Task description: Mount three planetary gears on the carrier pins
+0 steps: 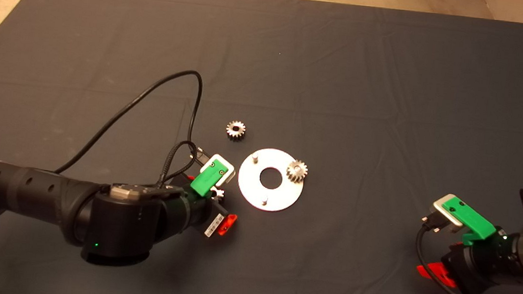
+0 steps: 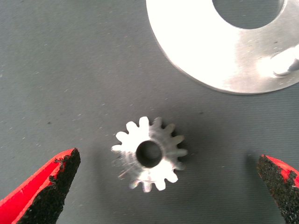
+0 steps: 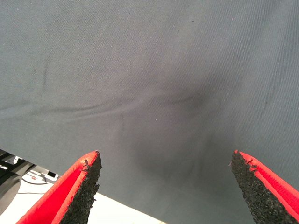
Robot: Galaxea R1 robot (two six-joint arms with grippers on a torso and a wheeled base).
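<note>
Three small toothed gears in all, near the middle of the mat [image 1: 392, 83] and somewhat toward its near edge. One gear [image 1: 297, 170] already seated on a pin at the right side of the shiny round disc [image 1: 248, 184]; another gear [image 1: 236, 129] loose on the cloth just beyond the disc, toward the far edge; a third gear [image 2: 149, 154] flat on the cloth just beside the disc's left rim, hole upward. Two bare pins [image 1: 255, 158] upright on the disc, waiting. Left gripper [image 1: 206, 200] low over that third gear, jaws spread wide with one black pad on each side, neither touching the teeth. Likely step in hand: picking this gear up. Best done by centring first, lowering until close to the cloth, then closing squarely across the teeth without nudging the gear into the disc. Worth keeping the gear level afterwards, hole straight above a bare pin, before easing down. Risk of a tilted grip and of jamming on the pin. Right gripper [image 3: 166, 163] idle near the mat's right edge, jaws spread over bare cloth. Underneath everything, a dark grey mat, faintly creased, probably soft enough to give slightly under a pressing pad. Pale beige floor beyond the mat's far edge and far left corner. Black cable looped above the left arm.
</note>
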